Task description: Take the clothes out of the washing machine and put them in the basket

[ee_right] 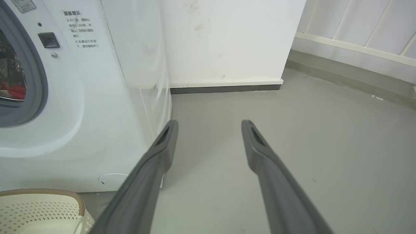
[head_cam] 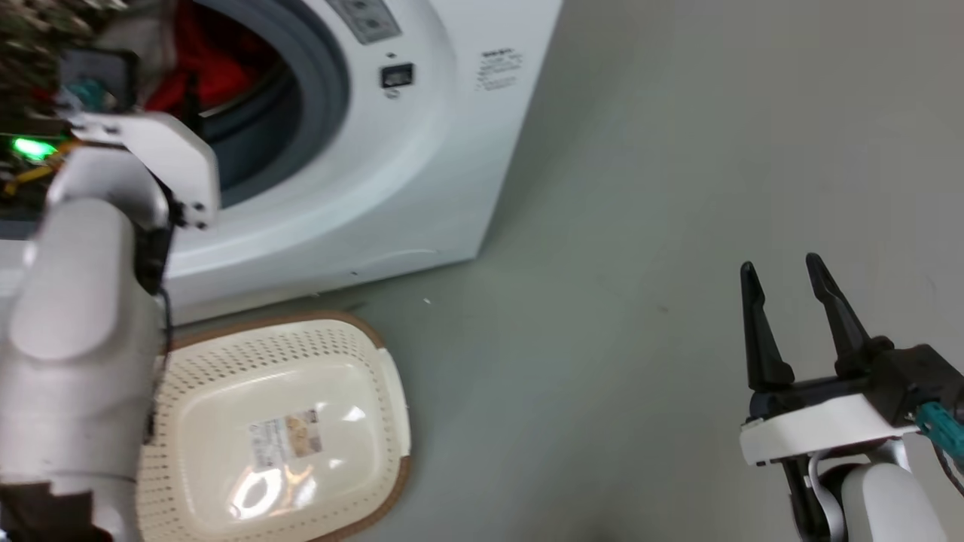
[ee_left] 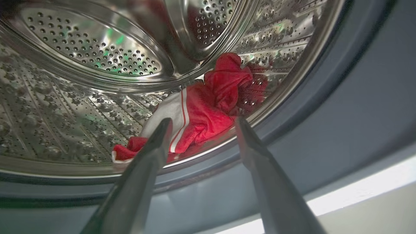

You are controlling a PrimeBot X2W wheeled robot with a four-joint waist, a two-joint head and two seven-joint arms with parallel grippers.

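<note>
While lying bunched at the front lip of the drum (ee_left: 81,55), sits as red clothes (ee_left: 224,84) with a white striped panel just beyond the tips of the left gripper (ee_left: 203,121), framed between them; inside the washing machine (head_cam: 422,173), past the grey door seal (ee_left: 341,107) beneath those fingers; left pincer spread apart, gripping nothing; right gripper (head_cam: 779,263) likewise spread, clamping nothing, over grey floor (ee_right: 292,146), with the machine to its left and the basket (head_cam: 226,361) well to its left, label (head_cam: 286,436) showing on its bottom.
</note>
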